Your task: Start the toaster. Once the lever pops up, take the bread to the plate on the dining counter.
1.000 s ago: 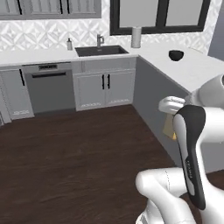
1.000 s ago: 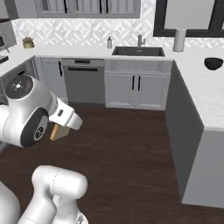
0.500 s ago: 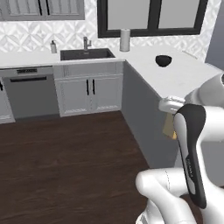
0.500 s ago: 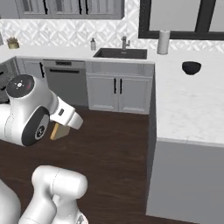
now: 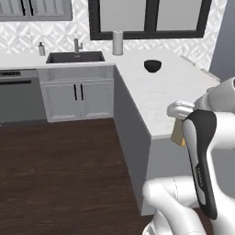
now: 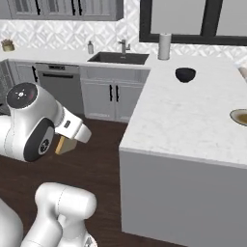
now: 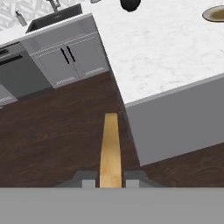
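Dark wood flooring is spreading between grey cabinet runs and the dining counter [image 6: 193, 120], whose white veined top is reaching out from the back wall toward the robot. Along the rear worktop a dark sink [image 5: 75, 57] is sitting under a tap, with a small soap bottle [image 5: 41, 48] at its left edge and a white paper-towel roll [image 5: 118, 42] standing near the corner where the two tops are meeting. A small black bowl [image 6: 185, 75] is resting on the dining counter toward its far end; whether anything is lying inside it cannot be told. The plate [image 6: 240, 116] is sitting at the right edge of the right base view, near the counter's near side, and nothing can be seen lying on it. In the hand view the same plate is showing in the top right corner, well apart from the bowl.

The gripper [image 7: 110, 183] is hanging over the floor just short of the counter's near corner, its jaws clamping the bread [image 7: 110, 148] edge-on, so the slice is sticking out forward between the fingertips as a narrow tan strip. In both base views the bread is peeking out as a tan wedge beside the arm's wrist, off the counter and well apart from the plate.
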